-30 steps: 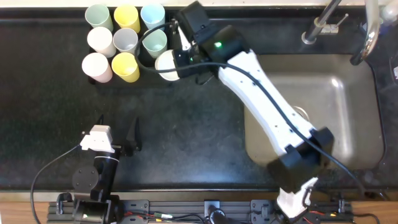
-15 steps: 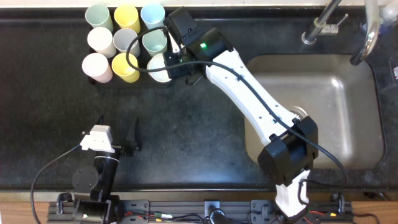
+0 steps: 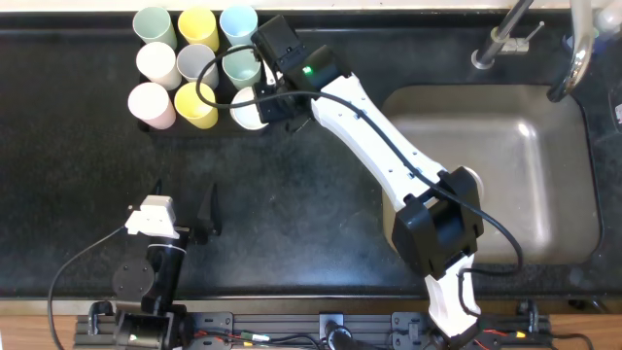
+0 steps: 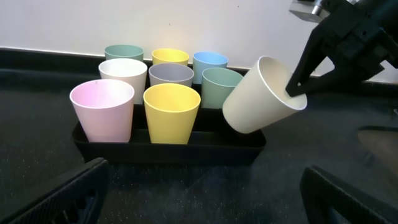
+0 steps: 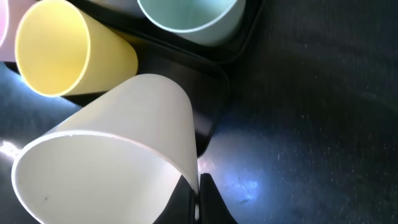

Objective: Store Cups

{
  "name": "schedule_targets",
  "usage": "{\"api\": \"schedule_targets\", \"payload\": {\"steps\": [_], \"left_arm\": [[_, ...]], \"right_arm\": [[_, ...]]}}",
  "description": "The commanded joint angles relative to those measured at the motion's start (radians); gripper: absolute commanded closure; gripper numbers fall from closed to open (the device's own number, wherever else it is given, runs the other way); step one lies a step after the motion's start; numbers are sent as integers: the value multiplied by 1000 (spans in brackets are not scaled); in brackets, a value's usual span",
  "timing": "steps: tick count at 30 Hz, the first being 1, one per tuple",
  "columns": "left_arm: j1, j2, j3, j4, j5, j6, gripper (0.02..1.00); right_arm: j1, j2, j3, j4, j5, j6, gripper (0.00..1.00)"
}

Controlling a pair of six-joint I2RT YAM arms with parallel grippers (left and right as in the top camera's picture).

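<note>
Worktop: dark speckled countertop [image 3: 292, 194], steel sink [image 3: 544, 156] set in at the right, black tray [image 4: 186, 152] of upright cups at the far left.

Right arm: stretched diagonally from its base across the worktop to the tray, wrist turned down. Right gripper [image 3: 267, 97]: clamped on the rim of the white cup [image 4: 261, 96].

White cup: tilted, mouth raised toward the gripper, base low over the tray's front corner, just beside the yellow cup [image 4: 172, 112] and the green cup [image 4: 221, 84].

Left arm: folded near its base, well apart from the tray. Left gripper [image 3: 187, 197]: fingers spread, nothing between them.
</note>
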Motion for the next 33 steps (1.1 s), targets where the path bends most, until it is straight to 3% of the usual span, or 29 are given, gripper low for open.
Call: {"api": "schedule_targets", "payload": {"steps": [1, 33], "left_arm": [[7, -8, -1, -3, 17, 18, 20], [7, -8, -1, -3, 17, 18, 18]], "right_arm": [[5, 21, 37, 10, -3, 5, 954], [4, 87, 37, 76, -4, 50, 952]]}}
